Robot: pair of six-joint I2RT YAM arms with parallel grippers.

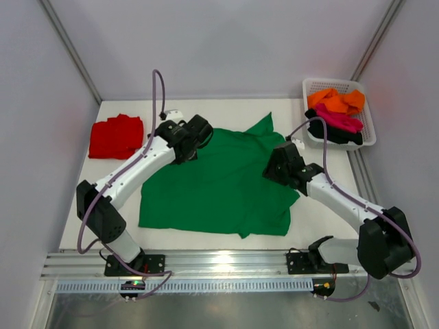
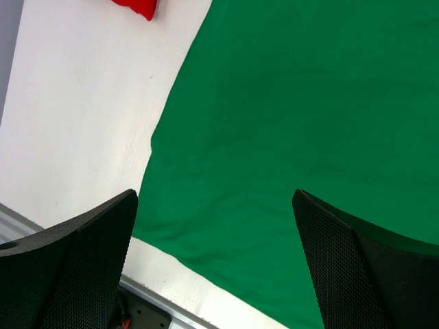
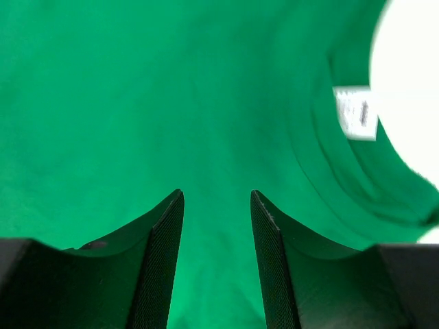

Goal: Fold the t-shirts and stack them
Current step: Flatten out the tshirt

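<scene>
Black textured fingers [image 2: 89, 267] of the left gripper [image 2: 214, 199] stand spread wide with nothing between them, hanging over the left part of the green t-shirt [image 1: 219, 185]. The right gripper [image 3: 217, 195] has its fingers [image 3: 161, 260] partly apart, a narrow gap with only flat green cloth showing through it, near the collar [image 3: 343, 178] and its white label [image 3: 357, 113]; neither pinches anything.

Spread over the middle of the table [image 1: 309, 226], the green shirt lies mostly flat, with one corner peaked up at the far side. It looks light, thin and limp, so it should drape and slide rather than hold a shape. Hems, shoulder seams or the collar edge seem the surest places to pinch, taken at two corners together to keep a fold straight.

A folded red t-shirt [image 1: 116, 136] sits at the far left. At the far right the white basket [image 1: 339, 82] holds orange [image 1: 336, 101], magenta [image 1: 339, 120] and black [image 1: 343, 135] shirts, bundled so their outlines cannot be separated.

Both arms cover parts of the green shirt's far edge, so the sleeves are hard to place, and while the left gripper's fingertips do not touch the cloth, whether the right gripper's do cannot be told.
</scene>
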